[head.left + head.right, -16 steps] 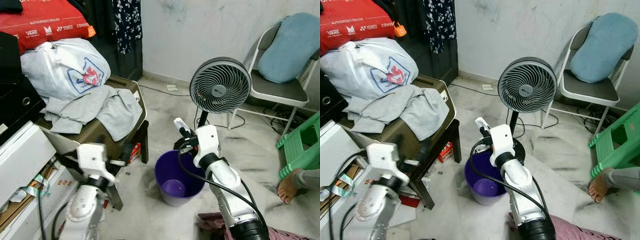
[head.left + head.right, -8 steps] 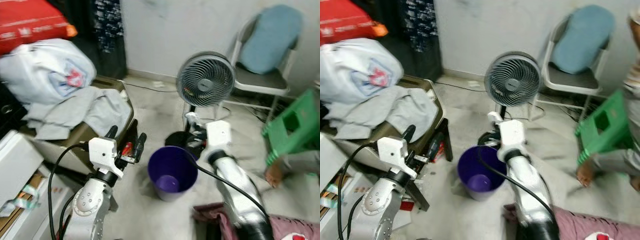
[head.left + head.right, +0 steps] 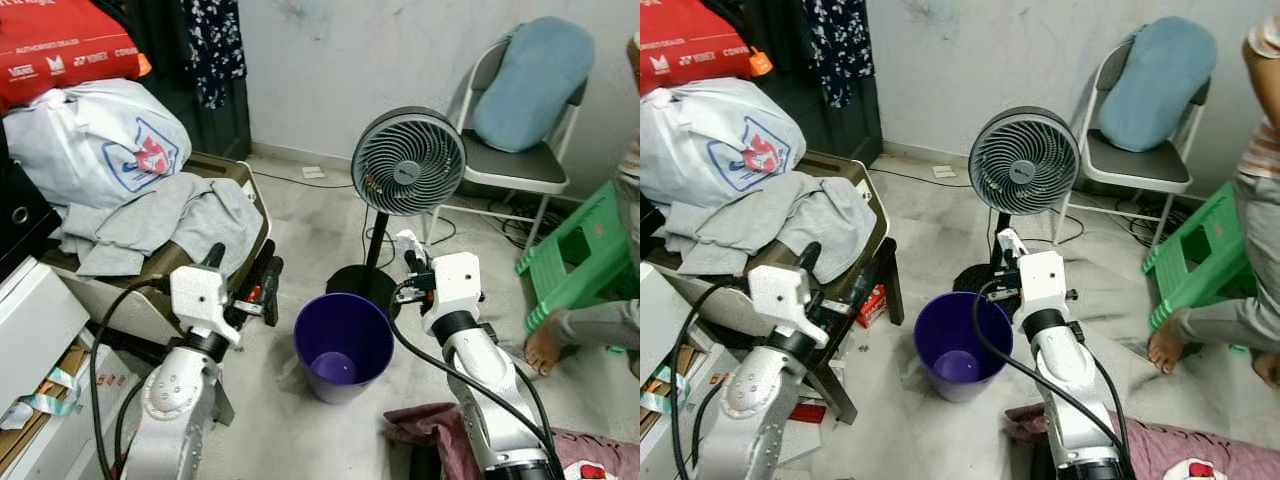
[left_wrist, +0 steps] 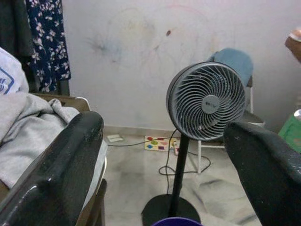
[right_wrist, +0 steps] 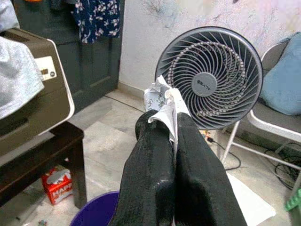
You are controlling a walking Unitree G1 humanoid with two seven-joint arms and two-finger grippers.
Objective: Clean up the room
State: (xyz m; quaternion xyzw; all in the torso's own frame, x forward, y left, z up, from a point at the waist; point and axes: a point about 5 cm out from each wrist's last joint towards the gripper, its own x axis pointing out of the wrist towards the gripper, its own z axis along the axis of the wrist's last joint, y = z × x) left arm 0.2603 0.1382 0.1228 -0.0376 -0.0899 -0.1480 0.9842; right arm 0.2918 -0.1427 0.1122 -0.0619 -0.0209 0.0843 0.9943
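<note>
I can't read the print on the paper scrap (image 5: 162, 103) pinched in my right gripper (image 5: 171, 127); most of it is hidden between the fingers. The bin (image 5: 96, 214) is cut off by the wrist picture's edge. The person (image 3: 1250, 200) is cropped at the frame's side. Cloth (image 3: 420, 425) by my right arm is partly hidden.

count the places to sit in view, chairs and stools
2. A folding metal chair stands by the back wall behind the fan, a blue cushion on it. A green plastic stool lies tipped beside it. Others may be hidden.
</note>
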